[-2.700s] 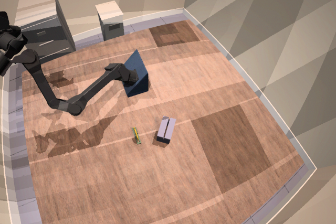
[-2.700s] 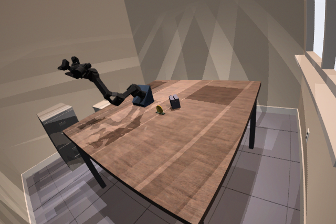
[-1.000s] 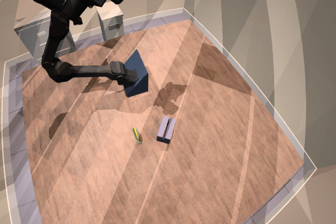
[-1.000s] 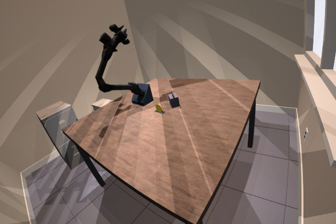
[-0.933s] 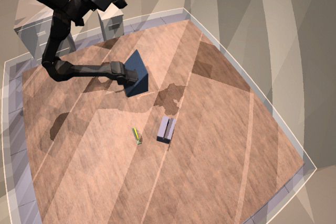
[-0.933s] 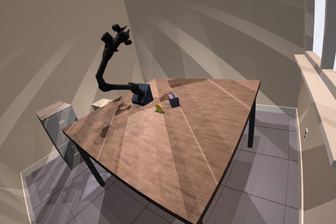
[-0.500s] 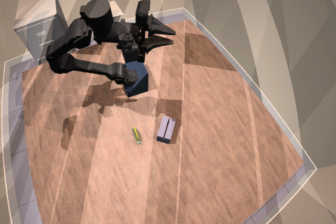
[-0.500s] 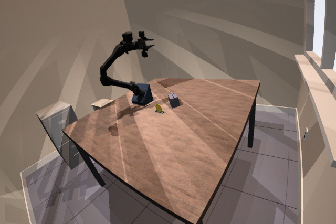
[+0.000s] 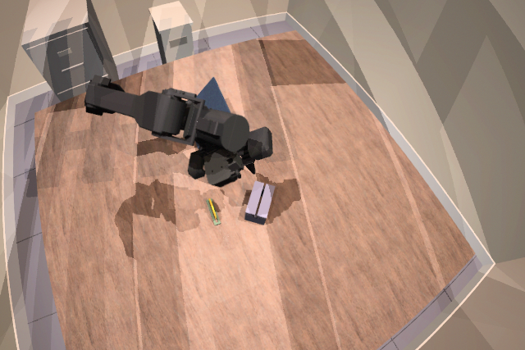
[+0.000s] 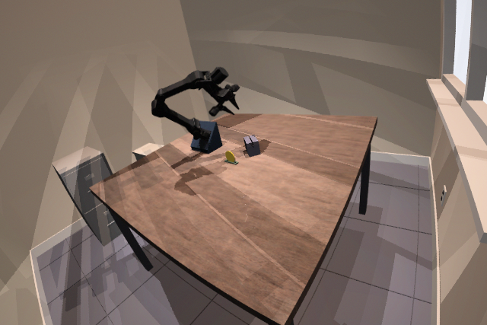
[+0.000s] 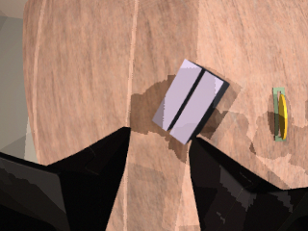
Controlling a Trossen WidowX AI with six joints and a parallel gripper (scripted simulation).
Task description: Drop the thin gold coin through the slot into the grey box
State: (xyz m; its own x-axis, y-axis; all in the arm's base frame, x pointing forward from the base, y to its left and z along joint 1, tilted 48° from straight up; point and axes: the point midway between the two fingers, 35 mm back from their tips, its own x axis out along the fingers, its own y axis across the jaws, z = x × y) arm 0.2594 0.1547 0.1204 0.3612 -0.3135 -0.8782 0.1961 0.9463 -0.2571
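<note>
The gold coin (image 9: 212, 209) (image 10: 230, 156) (image 11: 285, 116) stands on its edge in the small green holder (image 9: 216, 222) (image 10: 236, 163) (image 11: 279, 90). The closed grey box (image 9: 267, 202) (image 10: 253, 149) (image 11: 178, 96) stands beside the holder, with a dark narrow slot running along its lid. My gripper (image 10: 236, 111) (image 11: 161, 140) is partly open, with nothing between its fingers. It hangs high above the table and points downward at a slant. In the wrist view the box lies just beyond the fingertips and the coin is off to the right. In the top view the arm's own parts hide much of the fingers.
The arm rises from a blue wedge-shaped base (image 9: 214, 93) (image 10: 214, 138) on the wooden table (image 9: 364, 211) (image 10: 275, 203). A large grey cabinet (image 9: 63, 45) (image 10: 84, 173) and a smaller one (image 9: 175, 28) stand on the floor beyond the table edge.
</note>
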